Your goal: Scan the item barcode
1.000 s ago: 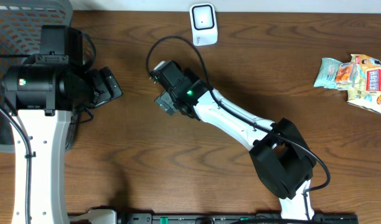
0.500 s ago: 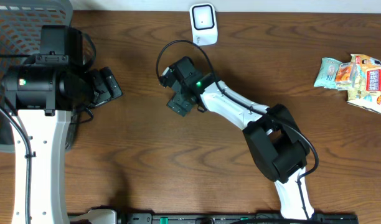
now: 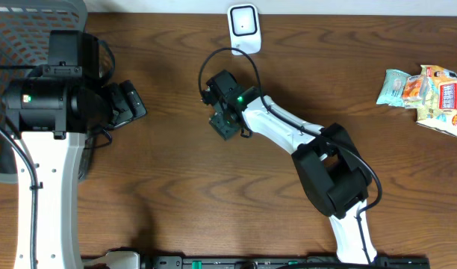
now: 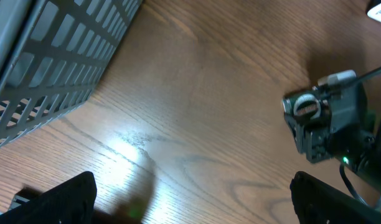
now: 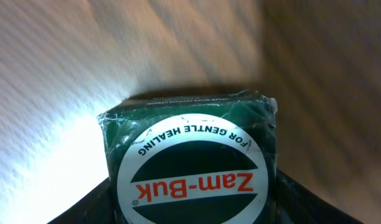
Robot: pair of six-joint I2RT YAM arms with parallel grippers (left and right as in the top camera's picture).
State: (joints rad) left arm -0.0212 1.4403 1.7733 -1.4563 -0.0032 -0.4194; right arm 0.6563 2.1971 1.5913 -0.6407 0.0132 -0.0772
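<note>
A dark green Zam-Buk box [image 5: 189, 134] with a white round label fills the right wrist view. My right gripper [image 5: 193, 199] has its black fingers [image 5: 94, 202] against both sides of the box. From overhead the box [image 3: 227, 129] sits just above the table mid-scene, under my right gripper [image 3: 222, 119]. The white barcode scanner [image 3: 244, 28] stands at the far edge, beyond the box. My left gripper [image 3: 128, 104] hangs open and empty at the left. Its view shows both wide-apart fingertips and bare wood under my left gripper [image 4: 192, 208].
A grey mesh basket [image 3: 19, 30] occupies the far left corner, seen close beside the left arm [image 4: 47, 68]. Several snack packets [image 3: 426, 93] lie at the right edge. The right arm's wrist [image 4: 330, 124] shows in the left wrist view.
The right gripper has shifted right and turned, and its jaws have closed in on the green box. The left arm has stayed still.
</note>
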